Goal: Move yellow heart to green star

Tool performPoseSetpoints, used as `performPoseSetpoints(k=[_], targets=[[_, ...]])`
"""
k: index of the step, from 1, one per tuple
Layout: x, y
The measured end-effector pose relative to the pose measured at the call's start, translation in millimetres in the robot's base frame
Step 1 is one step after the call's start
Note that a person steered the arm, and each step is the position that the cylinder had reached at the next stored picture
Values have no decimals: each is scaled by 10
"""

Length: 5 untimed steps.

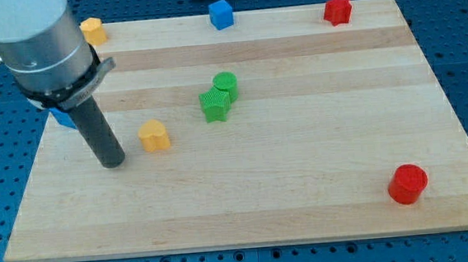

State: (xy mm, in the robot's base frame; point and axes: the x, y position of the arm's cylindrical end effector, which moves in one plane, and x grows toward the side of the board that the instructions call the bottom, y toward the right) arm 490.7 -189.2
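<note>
Bare board separates my tip (114, 162) from the yellow heart (155, 136). Beyond, the green star (215, 105) apparently touches a green cylinder (226, 84).

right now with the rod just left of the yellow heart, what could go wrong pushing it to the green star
1. My tip sits lower-left of the yellow heart; an off-centre push may let it slip aside.
2. The green cylinder touches the green star, so a hard arrival could knock both away.
</note>
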Motion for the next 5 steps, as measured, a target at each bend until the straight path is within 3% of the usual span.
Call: performPoseSetpoints(k=[5], targets=[[-317,1093]])
